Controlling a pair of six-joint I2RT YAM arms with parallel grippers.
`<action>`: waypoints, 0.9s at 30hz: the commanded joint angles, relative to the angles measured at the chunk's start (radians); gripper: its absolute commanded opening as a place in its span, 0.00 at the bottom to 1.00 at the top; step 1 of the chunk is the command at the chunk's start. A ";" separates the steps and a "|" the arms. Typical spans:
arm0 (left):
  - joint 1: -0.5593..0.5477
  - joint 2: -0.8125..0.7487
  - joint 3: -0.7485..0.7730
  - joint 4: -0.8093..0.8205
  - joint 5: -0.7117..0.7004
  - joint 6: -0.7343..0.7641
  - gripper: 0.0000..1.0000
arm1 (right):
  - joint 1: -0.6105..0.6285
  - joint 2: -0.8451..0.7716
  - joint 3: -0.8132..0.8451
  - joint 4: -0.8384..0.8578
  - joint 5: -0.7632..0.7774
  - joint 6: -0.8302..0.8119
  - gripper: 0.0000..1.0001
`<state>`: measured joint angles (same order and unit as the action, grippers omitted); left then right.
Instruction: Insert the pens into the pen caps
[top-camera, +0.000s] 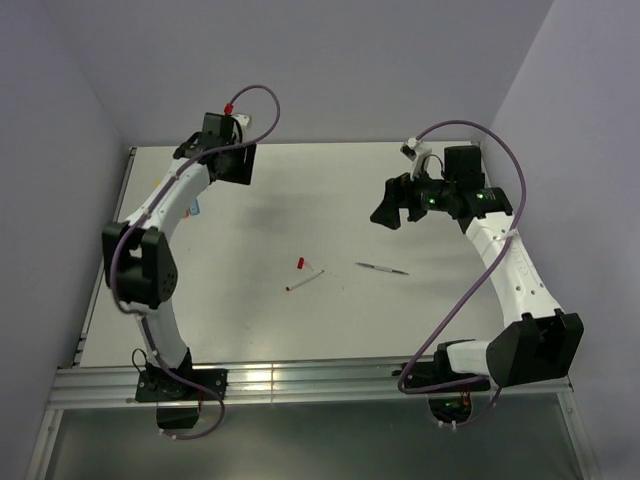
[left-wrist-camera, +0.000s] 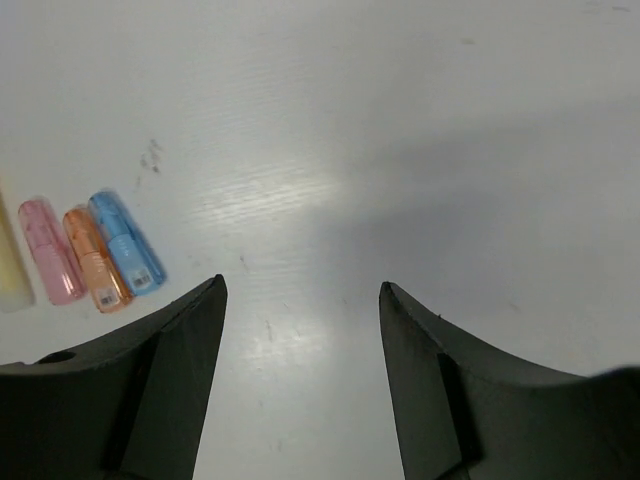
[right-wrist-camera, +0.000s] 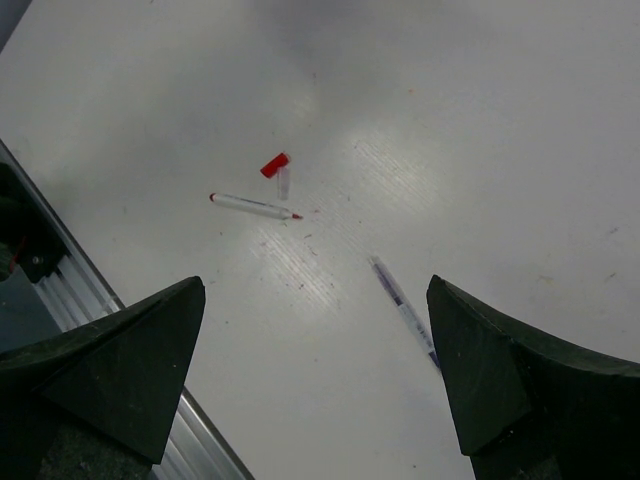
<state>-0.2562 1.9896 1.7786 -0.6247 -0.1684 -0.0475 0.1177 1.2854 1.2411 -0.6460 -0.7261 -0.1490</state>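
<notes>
Your right gripper (right-wrist-camera: 315, 290) is standing wide and empty. Your left gripper (left-wrist-camera: 300, 300) is hanging open over bare table (left-wrist-camera: 400, 120) beside the pink pen (left-wrist-camera: 52, 250), orange pen (left-wrist-camera: 95, 258) and blue pen (left-wrist-camera: 127, 243), which are looking capped already. You are likely turning next to the thin white pen (right-wrist-camera: 255, 206) and red cap (right-wrist-camera: 274, 164), lying just apart mid-table, one arm each. Nothing is crowding them, and the near rail (top-camera: 300, 378) is lying well apart.
</notes>
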 joint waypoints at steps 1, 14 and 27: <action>-0.003 -0.210 -0.117 0.016 0.340 0.116 0.67 | -0.042 -0.009 0.057 -0.099 -0.026 -0.092 1.00; -0.329 -0.315 -0.470 -0.118 0.463 0.222 0.49 | -0.090 -0.001 -0.009 -0.336 0.163 -0.254 1.00; -0.512 -0.118 -0.407 -0.095 0.300 0.225 0.46 | -0.099 -0.014 0.000 -0.368 0.179 -0.239 1.00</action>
<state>-0.7567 1.8427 1.3014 -0.7307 0.1738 0.1680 0.0273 1.3056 1.2270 -0.9951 -0.5571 -0.3836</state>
